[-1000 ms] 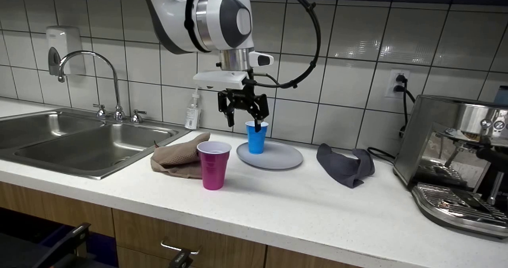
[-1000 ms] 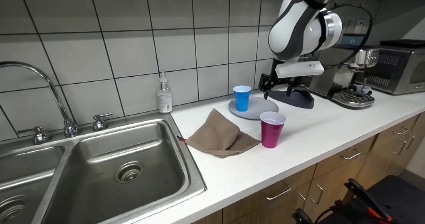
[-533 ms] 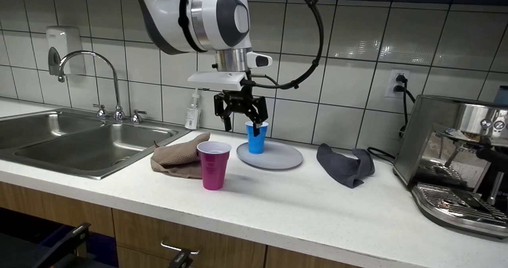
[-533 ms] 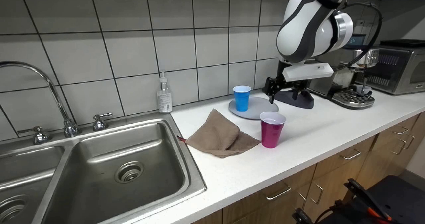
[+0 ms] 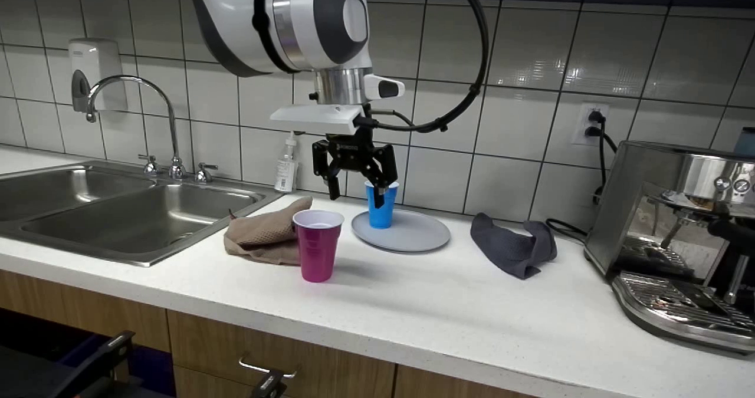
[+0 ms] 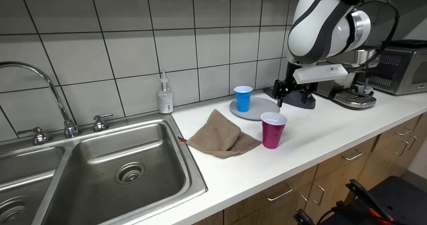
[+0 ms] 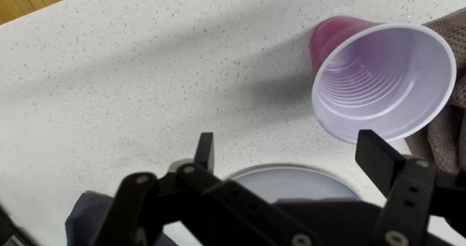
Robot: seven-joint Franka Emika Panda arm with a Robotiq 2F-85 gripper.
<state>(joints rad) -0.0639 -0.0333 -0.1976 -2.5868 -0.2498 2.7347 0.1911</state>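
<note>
- Wrist view: the black two-fingered metal gripper (image 7: pixel 285 140) stands with its jaws spread wide. Past them shows the tapered magenta plastic cup (image 7: pixel 382 82); here its pale, ridged inner wall can be seen, while both exterior views give chiefly the outside and the rim.
- In that same view the round, flat grey plate (image 7: pixel 295 184) is only an arc between the jaws (most of it sits behind the gripper's own parts).
- Both exterior views settle where the magenta cup is: upright on the white speckled countertop (image 5: pixel 472 315), near the plate and closer to the front edge.
- In an exterior view, a fingertip (image 5: pixel 379 197) hides part of the tapered bright-blue plastic cup (image 5: pixel 382 216), which stands upright on the plate. There the crumpled charcoal fabric cloth (image 5: pixel 510 244) lies in full sight; the wrist view catches just a portion of it.
- In an exterior view, a gap shows between the gripper (image 6: pixel 292 102) and the blue cup, while the gripper covers part of the charcoal cloth. The brown textured fabric cloth (image 6: pixel 220 136) spreads beside the magenta cup, a corner reaching its base; whether they touch, I cannot tell.
- In an exterior view, a boxy white plastic dispenser (image 5: pixel 97 73) hangs on the pale tiled wall (image 5: pixel 534 38); in an exterior view, a boxy grey metal appliance (image 6: pixel 402 66) stands toward the countertop's far end.
</note>
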